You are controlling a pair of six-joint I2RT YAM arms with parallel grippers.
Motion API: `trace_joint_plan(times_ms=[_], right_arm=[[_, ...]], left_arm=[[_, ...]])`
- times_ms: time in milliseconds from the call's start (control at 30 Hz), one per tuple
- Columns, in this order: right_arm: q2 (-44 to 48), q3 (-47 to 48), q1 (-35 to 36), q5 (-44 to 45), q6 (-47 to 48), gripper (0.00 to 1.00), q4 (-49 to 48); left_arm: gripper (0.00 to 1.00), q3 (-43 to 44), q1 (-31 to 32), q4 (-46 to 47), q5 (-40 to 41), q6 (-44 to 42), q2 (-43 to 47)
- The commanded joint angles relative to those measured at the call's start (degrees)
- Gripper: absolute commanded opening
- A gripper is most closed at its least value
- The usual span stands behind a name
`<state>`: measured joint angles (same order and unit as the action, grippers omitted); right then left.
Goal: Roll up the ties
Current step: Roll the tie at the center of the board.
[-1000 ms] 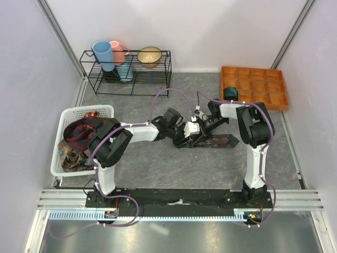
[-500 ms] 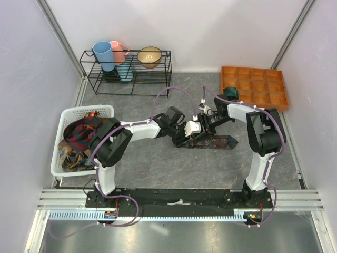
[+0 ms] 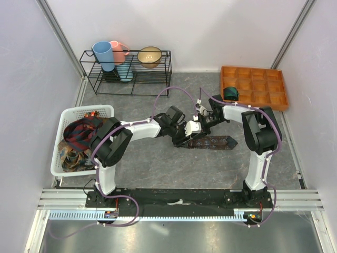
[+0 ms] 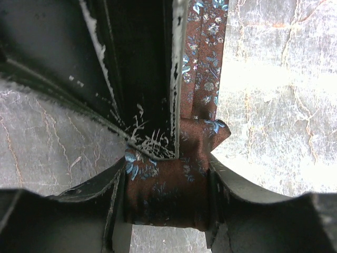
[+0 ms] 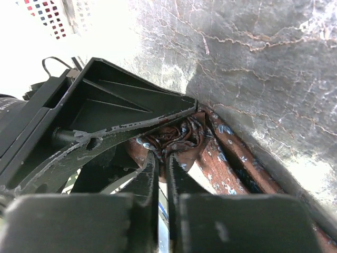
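A maroon-brown tie with a small blue flower pattern (image 3: 213, 142) lies flat in the middle of the table, its pointed end to the right. Its left part is rolled up. My left gripper (image 3: 185, 138) is shut on that roll (image 4: 168, 192), which fills the gap between its jaws. My right gripper (image 3: 196, 130) comes in from the right, its jaws almost together on the roll's spiral end (image 5: 176, 138). A rolled teal tie (image 3: 230, 94) sits in the orange tray. Several loose ties (image 3: 79, 138), plaid and gold-brown among them, are heaped in the white basket.
An orange compartment tray (image 3: 258, 87) stands at the back right. A black wire rack (image 3: 126, 71) with cups and a bowl stands at the back left. A white basket (image 3: 100, 111) sits at the left edge. Purple cables arch over both arms.
My right arm has turned its gripper slightly, keeping it at the roll's end. The left gripper has stayed in place on the roll. The flat length of tie looks a little shorter.
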<state>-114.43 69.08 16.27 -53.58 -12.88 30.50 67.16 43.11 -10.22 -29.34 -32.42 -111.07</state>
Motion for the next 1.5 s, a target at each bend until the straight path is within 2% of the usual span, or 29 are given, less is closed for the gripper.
trace_joint_plan(times_ms=[0, 200, 233, 267, 500, 800, 867, 967, 1067, 1100, 1200, 1367, 1433, 1467], right_arm=[[-2.38, -0.43, 0.08, 7.61, 3.82, 0.0, 0.43], [-1.06, -2.28, -0.1, 14.37, 7.87, 0.0, 2.55], [-0.97, -2.46, -0.1, 15.6, 8.31, 0.0, 2.81], [-0.88, -2.63, -0.1, 18.31, 8.66, 0.0, 3.07], [0.61, -3.17, -0.01, 29.83, 9.63, 0.0, 3.6], [0.09, -2.81, 1.39, 32.14, 9.98, 0.0, 2.72], [0.0, -2.81, 1.48, 32.05, 9.81, 0.0, 2.2], [-0.88, -1.5, 1.92, 30.82, 9.72, 0.0, 2.02], [-2.37, 0.78, 2.27, 30.21, 9.28, 0.0, 1.58], [-2.9, 1.49, 2.27, 30.12, 9.11, 0.0, 1.67], [-5.36, 5.09, 2.36, 29.94, 9.19, 0.0, 1.67], [-6.16, 7.91, 2.62, 27.49, 9.19, 0.0, 2.28], [-5.37, 8.18, 2.28, 23.45, 9.54, 0.06, 4.38], [-3.97, 7.92, 1.58, 21.96, 9.11, 0.15, 5.09]], left_arm=[[0.3, 1.75, -0.05, -4.02, 2.54, -0.54, -2.4], [0.61, 2.37, -0.22, -1.57, 1.14, 3.68, -0.74], [0.7, 1.67, -0.22, 0.18, -0.35, 3.95, 0.84], [0.73, 1.31, -0.22, 1.16, -1.06, 4.82, 1.37], [0.81, 0.08, -0.22, 6.78, -4.67, 7.02, 3.31], [0.82, -1.42, -0.13, 11.62, -4.94, 7.9, 1.21], [0.81, -0.8, -0.05, 11.8, -4.76, 8.78, 0.15], [0.72, -0.1, -0.05, 11.89, -4.15, 9.22, -1.26], [0.56, -0.62, 0.04, 11.89, -2.65, 8.7, -1.26], [0.47, -1.49, -0.05, 11.89, -0.91, 8.78, -0.91], [0.35, -3.25, -1.36, 11.89, 0.52, 9.74, 0.15], [0.26, -6.42, -2.33, 11.01, 0.87, 9.49, 2.69], [0.18, -7.3, -2.33, 10.57, 0.69, 8.09, 3.13], [0.15, -7.48, -2.33, 10.57, 0.52, 7.47, 3.31]])
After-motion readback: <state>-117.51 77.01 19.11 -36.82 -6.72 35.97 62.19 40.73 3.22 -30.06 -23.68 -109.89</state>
